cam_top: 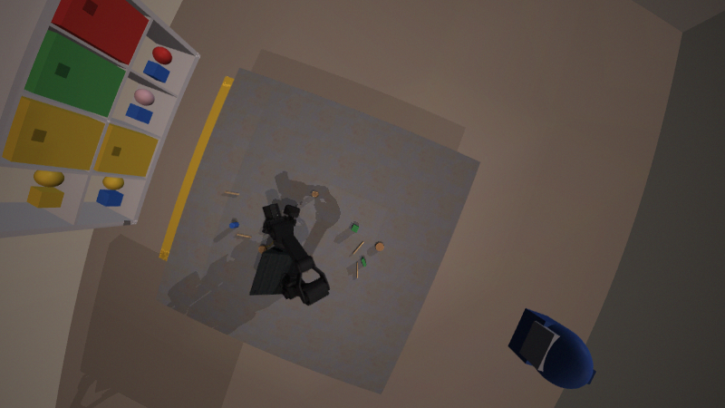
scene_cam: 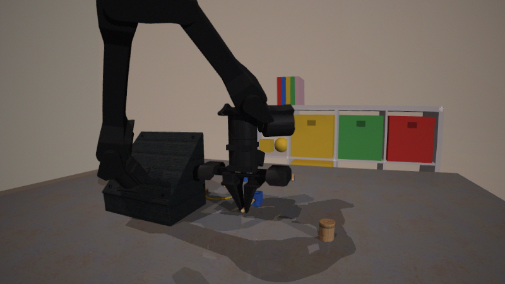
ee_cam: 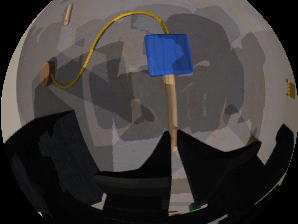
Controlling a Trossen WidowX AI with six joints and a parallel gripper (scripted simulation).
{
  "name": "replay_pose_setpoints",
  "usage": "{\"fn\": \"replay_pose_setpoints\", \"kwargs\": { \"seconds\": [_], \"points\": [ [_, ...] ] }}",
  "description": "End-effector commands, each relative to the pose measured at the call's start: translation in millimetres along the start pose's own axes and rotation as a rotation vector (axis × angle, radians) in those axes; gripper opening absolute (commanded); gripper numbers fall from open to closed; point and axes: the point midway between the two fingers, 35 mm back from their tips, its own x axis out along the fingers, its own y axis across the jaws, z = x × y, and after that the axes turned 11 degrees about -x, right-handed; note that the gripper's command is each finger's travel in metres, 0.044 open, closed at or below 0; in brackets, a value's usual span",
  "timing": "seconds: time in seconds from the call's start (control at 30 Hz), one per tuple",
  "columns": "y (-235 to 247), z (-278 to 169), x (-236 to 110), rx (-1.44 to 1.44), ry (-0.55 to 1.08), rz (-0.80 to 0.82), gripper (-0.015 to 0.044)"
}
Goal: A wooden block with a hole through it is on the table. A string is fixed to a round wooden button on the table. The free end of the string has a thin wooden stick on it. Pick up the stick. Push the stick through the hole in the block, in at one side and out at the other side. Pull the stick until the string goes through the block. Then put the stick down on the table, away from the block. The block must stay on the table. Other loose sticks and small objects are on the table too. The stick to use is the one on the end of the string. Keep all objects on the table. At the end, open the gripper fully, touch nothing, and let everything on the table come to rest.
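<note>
The worktop [scene_cam: 406,226] is slightly shiny grey, faintly mottled and smooth-looking. The stick [ee_cam: 173,112] and the peg [scene_cam: 327,229] look like pale wood with a smooth finish. The block [ee_cam: 168,54] is flat, even blue. The end effector [scene_cam: 243,206] is matt black.
</note>
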Motion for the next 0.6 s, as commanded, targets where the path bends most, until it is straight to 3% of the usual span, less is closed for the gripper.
{"fn": "replay_pose_setpoints", "kwargs": {
  "seconds": [0.0, 0.57],
  "points": [
    [2.4, -5.7, 0.5, -0.001, 0.006, 0.001, 0.0],
    [6.9, -23.0, 0.2, 0.022, 0.007, 0.002, 0.0]
  ]
}}
